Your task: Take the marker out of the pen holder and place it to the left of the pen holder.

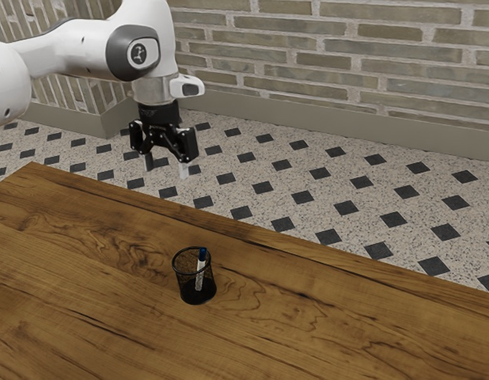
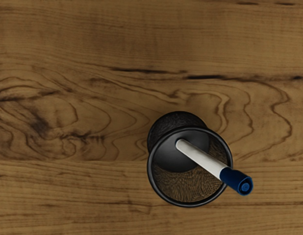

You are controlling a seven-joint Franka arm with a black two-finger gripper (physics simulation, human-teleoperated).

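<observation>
One blue-capped marker [image 2: 203, 157] leaned in the black mesh pen holder [image 1: 199, 296], likely too slim to stand plumb. Both sat inside wooden table's wall-side edge [image 1: 308, 247]. Gripper [image 1: 166, 169] hung above, fingers apart.

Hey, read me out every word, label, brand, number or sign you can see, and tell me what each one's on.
No words or numbers are readable.
Arm: round emblem on a joint, too small to make out.
Marker: marks on its white barrel, too small to read.
Pincer: faint pale mark on its black housing, too small to read.
</observation>
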